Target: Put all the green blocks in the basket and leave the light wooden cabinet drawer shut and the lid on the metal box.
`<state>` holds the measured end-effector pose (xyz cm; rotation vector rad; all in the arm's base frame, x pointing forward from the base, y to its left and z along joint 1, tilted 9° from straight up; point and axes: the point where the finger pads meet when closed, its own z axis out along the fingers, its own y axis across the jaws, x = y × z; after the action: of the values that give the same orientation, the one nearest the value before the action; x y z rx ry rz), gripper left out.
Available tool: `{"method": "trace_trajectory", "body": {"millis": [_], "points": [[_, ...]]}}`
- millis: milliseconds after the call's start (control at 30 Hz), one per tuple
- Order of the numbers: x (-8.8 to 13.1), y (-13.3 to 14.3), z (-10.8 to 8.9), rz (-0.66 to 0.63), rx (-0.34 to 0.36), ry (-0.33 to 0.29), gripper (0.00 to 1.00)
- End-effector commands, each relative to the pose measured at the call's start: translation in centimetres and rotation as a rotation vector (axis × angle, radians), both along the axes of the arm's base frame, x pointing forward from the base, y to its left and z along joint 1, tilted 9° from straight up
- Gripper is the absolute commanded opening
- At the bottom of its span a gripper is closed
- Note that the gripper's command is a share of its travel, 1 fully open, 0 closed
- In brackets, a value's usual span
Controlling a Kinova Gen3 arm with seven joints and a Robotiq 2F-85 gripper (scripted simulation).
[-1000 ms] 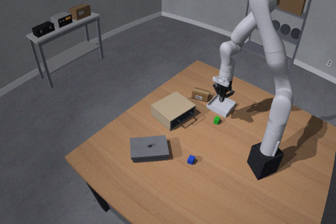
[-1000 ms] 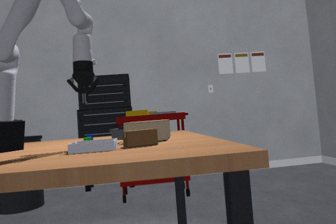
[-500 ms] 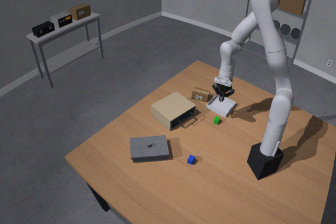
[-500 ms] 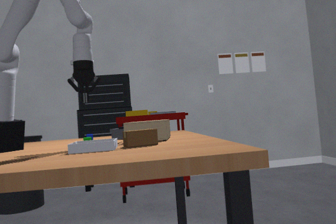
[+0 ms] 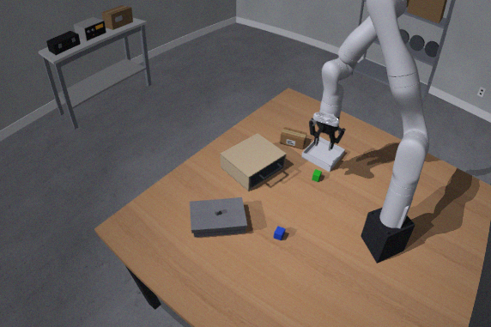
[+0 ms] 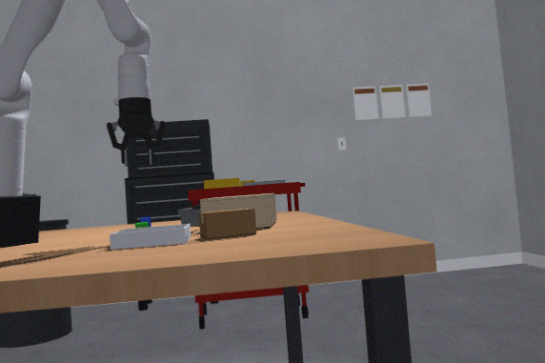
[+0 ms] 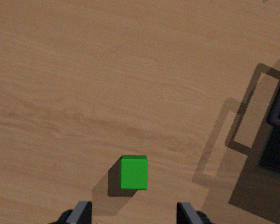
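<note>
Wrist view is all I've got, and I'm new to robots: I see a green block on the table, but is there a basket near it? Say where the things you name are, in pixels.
Observer: Yes, the top view shows a white basket (image 5: pixel 317 164) (image 6: pixel 150 237) beside the green block (image 5: pixel 317 175) (image 6: pixel 142 225) (image 7: pixel 134 172).
Operator: Are those grey-tipped fingers (image 5: pixel 330 142) (image 6: pixel 151 155) nearly touching the table?
Observer: No, the exterior view shows them well above it.
Operator: Any other coloured block lying about?
Observer: A blue block (image 5: pixel 279 233) (image 6: pixel 145 220) sits on the table, off to one side of the grey metal box (image 5: pixel 219 233) (image 6: pixel 191 216).
</note>
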<state>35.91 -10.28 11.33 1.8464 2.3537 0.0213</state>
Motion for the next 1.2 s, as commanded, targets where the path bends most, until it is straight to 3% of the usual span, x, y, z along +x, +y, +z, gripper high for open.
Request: {"method": "trace_trajectory", "body": {"millis": [0,1167], "points": [[0.04,0.0,0.05,0.0,0.0,-0.001,0.63],[0.1,-0.05,-0.49,0.001,0.0,-0.001,0.63]]}}
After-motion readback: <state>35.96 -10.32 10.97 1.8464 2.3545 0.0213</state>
